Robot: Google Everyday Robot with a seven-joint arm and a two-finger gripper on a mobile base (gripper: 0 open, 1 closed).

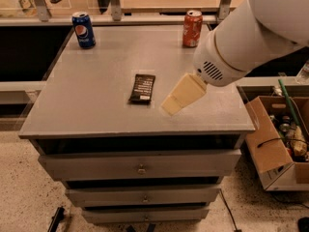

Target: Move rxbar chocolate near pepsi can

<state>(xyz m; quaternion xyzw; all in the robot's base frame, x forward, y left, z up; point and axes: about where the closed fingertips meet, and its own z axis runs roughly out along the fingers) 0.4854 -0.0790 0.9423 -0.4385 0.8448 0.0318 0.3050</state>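
Note:
The rxbar chocolate (pixel 143 88), a flat dark bar with white text, lies near the middle of the grey cabinet top (pixel 91 105). The pepsi can (pixel 83 30), blue with a round logo, stands upright at the back left corner. My gripper (pixel 174 103), cream-coloured on a white arm, hangs well above the top a short way right of the bar, apart from it. It holds nothing that I can see.
A red soda can (pixel 192 28) stands at the back right of the top. A cardboard box (pixel 277 144) of clutter sits on the floor to the right. Drawers (pixel 140 166) front the cabinet below.

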